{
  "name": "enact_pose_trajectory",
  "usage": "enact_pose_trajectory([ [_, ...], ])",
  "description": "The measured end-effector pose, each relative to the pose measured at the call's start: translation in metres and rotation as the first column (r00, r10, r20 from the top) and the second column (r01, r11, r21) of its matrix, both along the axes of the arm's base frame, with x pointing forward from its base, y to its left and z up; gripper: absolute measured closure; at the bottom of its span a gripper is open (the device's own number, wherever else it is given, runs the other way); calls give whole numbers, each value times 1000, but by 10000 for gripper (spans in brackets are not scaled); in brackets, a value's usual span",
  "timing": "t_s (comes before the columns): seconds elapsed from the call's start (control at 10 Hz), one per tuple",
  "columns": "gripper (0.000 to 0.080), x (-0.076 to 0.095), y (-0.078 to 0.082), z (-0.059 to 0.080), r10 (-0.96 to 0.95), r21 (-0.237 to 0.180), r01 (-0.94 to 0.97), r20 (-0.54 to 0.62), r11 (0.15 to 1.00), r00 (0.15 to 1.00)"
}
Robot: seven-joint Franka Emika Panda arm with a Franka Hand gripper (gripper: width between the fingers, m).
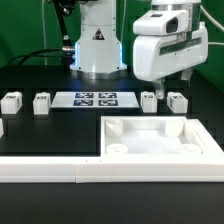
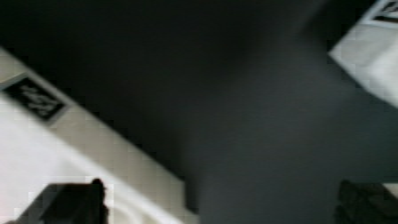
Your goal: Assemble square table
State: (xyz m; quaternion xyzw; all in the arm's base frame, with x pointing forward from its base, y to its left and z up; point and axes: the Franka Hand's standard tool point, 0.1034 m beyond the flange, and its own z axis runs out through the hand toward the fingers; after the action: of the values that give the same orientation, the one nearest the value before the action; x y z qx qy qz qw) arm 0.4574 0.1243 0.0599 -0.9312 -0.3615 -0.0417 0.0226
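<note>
Square table top (image 1: 155, 138): rigid, light plastic tray, below and in front of the gripper (image 1: 182, 76); grasp by a wall. Leg blocks (image 1: 177, 101), directly beneath it: small, stiff, pinch across sides. Gripper: jaws spread, empty.

Tabletop (image 1: 150, 137) at front right, tray side up, corner sockets visible, against border rail (image 1: 60, 165). Four leg blocks in row behind: two at left (image 1: 11, 101) (image 1: 42, 101), two at right (image 1: 149, 100) (image 1: 177, 100). Marker board (image 1: 95, 98) flat between pairs. Gripper (image 1: 182, 72) hovers above right legs, jaws apart, holding nothing. Robot base (image 1: 97, 45) behind board.
</note>
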Motion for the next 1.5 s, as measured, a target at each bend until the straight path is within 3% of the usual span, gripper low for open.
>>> enact_pose_trajectory([
  [0.3,150,-2,4,-2,-236,16,237,-25,971,971],
  [0.4,150,-9,20,-6,-418,20,420,-61,907,906],
  [0.5,150,-23,47,-11,-525,10,527,-87,850,847],
  [0.6,150,-29,61,-12,-601,7,605,-106,796,792],
  [0.9,150,-29,60,-13,-577,-5,581,-117,814,808],
  [1.0,150,-34,58,-14,-577,-37,578,-140,815,805],
  [1.2,150,-54,58,-16,-635,-245,586,-291,773,716],
  [1.5,150,-65,52,-23,-638,-412,489,-439,768,633],
])
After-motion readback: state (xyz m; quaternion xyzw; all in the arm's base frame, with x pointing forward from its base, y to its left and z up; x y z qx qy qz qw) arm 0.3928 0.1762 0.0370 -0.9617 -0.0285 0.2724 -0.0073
